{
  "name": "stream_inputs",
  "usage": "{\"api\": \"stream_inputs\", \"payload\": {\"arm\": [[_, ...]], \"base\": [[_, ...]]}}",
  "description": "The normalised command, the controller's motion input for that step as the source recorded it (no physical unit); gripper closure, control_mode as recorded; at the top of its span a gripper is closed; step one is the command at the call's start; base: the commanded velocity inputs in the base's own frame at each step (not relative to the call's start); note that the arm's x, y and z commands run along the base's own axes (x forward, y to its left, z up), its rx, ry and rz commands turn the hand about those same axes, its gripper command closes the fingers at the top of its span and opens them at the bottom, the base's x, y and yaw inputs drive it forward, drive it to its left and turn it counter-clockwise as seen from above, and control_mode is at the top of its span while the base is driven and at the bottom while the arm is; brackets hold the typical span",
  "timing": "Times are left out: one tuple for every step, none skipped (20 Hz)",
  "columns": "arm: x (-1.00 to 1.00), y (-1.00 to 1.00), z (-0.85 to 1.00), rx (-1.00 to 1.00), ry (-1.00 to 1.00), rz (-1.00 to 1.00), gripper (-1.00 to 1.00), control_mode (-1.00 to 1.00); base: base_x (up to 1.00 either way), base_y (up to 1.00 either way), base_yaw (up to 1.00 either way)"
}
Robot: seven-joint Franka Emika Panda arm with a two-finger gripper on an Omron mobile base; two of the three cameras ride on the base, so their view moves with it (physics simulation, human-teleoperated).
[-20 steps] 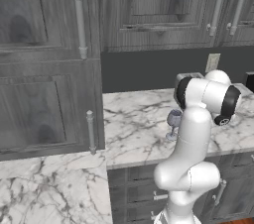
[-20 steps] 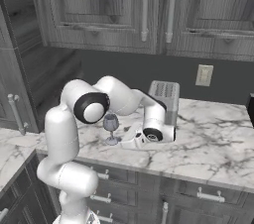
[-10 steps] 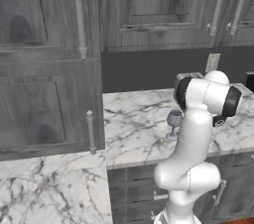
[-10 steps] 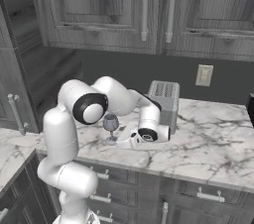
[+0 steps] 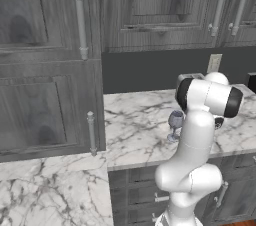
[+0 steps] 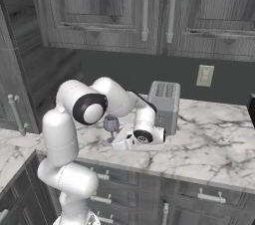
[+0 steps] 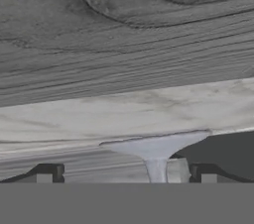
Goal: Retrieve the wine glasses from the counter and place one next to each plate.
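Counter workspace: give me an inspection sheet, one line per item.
Surface: white marble counter with grey veins, over dark drawers.
Job's things: one wine glass stands upright on the counter, left of the toaster; its foot and stem show between the fingertips in the hand view. No plate seen.
Clutter: toaster near the back wall.
Grippers: gripper open, low over the counter, a fingertip on each side of the glass stem, not closed on it.
Cables: nothing seen.
Surroundings: dark wood cabinets above, wall outlet behind the toaster.
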Motion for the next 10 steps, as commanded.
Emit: {"api": "stream_inputs", "payload": {"arm": [[0.00, 0.22, -0.15, 0.01, 0.04, 0.00, -1.00, -1.00], [0.00, 0.21, -0.13, 0.00, 0.04, 0.00, -1.00, -1.00], [0.00, 0.22, -0.10, 0.00, 0.03, 0.00, -1.00, -1.00], [0.00, 0.17, -0.04, 0.00, 0.02, 0.00, -1.00, -1.00], [0.00, 0.14, 0.00, 0.00, 0.00, 0.00, -1.00, -1.00], [0.00, 0.12, 0.00, 0.00, 0.00, 0.00, -1.00, -1.00], [0.00, 0.12, 0.00, 0.00, 0.00, 0.00, 1.00, -1.00], [0.00, 0.06, 0.00, 0.00, 0.00, 0.00, 1.00, -1.00], [0.00, 0.00, 0.00, 0.00, 0.00, 0.00, 1.00, -1.00], [0.00, 0.00, 0.00, 0.00, 0.00, 0.00, 1.00, -1.00]], "base": [[0.00, 0.00, 0.00], [0.00, 0.00, 0.00], [0.00, 0.00, 0.00], [0.00, 0.00, 0.00], [0.00, 0.00, 0.00], [0.00, 0.00, 0.00], [0.00, 0.00, 0.00], [0.00, 0.00, 0.00], [0.00, 0.00, 0.00], [0.00, 0.00, 0.00]]}}
